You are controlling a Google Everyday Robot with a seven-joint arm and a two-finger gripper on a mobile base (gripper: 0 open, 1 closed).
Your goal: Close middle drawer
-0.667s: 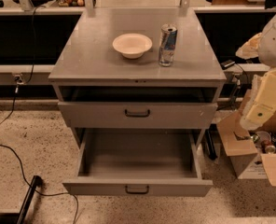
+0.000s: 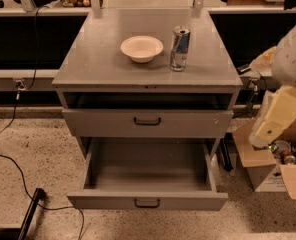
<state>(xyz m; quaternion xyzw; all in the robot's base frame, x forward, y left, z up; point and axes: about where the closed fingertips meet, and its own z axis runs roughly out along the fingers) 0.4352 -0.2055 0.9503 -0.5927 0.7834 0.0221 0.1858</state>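
The grey cabinet (image 2: 73, 129) stood in the middle of the view, and its flat top, the counter (image 2: 93, 59), carried two things. Under the counter the top drawer (image 2: 103, 123), with the taller front, was pulled out only a little, so that a dark gap showed above its front. The middle drawer (image 2: 148, 169) was directly below it and was pulled far out toward the camera. Its inside was bare grey metal, and its low front was the nearest part of the cabinet. My arm (image 2: 293, 54) was at the right edge of the view, beside the cabinet, and my gripper (image 2: 269, 126) hung there above the height of the counter, well apart from the middle drawer and touching nothing that I could see. The gripper was fully open. Below it an open cardboard box (image 2: 253, 159) sat on the speckled floor (image 2: 33, 139). On the counter a pale bowl (image 2: 142, 48) stood near the middle, and a can (image 2: 180, 48) stood upright just beside it on its right. A small black handle (image 2: 147, 202) sat in the centre of the middle drawer's front.
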